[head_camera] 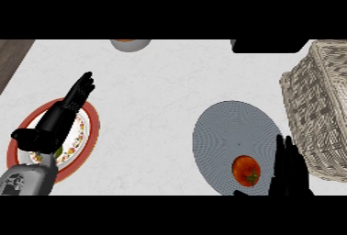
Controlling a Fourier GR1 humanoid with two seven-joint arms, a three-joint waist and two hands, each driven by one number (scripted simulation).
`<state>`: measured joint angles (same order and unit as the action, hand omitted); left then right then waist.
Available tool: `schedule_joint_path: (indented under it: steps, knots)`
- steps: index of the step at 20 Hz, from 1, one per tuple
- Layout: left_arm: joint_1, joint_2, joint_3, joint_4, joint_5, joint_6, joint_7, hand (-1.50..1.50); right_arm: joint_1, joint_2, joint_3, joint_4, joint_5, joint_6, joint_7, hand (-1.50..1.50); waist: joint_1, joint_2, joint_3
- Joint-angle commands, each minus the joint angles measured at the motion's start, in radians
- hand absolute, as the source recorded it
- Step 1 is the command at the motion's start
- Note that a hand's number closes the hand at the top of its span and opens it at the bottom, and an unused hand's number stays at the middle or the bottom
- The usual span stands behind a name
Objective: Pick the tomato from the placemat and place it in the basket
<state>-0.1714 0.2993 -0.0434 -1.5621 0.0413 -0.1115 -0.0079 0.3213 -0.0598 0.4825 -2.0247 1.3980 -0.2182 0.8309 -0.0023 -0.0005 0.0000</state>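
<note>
A red tomato (246,170) with a green stem lies on the near part of the round grey placemat (230,128). Just right of the tomato, my right hand (288,167) stands with its fingers straight and pointing away, open and holding nothing; whether it touches the tomato I cannot tell. The woven wicker basket (322,105) stands at the right edge, beyond and right of that hand. My left hand (64,114) rests open over a plate at the left, fingers stretched toward the far side.
A red-rimmed patterned plate (92,133) lies under my left forearm. A grey bowl (130,44) sits at the far edge, and a black object (267,46) stands at the far right. A strip of wooden surface (10,55) borders the counter's far left.
</note>
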Motion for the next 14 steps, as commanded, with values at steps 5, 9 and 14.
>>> schedule_joint_path:
  steps: [5, 9, 14]
  knots:
    - [0.046, 0.004, 0.060, -0.045, 0.013, -0.055, 0.018, 0.00, -0.011, 0.011, -0.008, 0.152, 0.023, -0.077, 0.006, -1.50, 0.002, 0.000, 0.000]
    - [0.055, -0.034, 0.051, -0.050, -0.004, -0.068, 0.004, 0.00, -0.076, 0.012, -0.056, 0.104, -0.027, 0.032, 0.019, -1.50, 0.002, 0.000, 0.000]
    - [0.024, -0.072, 0.038, -0.034, -0.066, -0.039, 0.022, 0.00, -0.142, 0.035, -0.108, 0.225, -0.030, -0.009, 0.013, -1.50, 0.001, 0.000, 0.000]
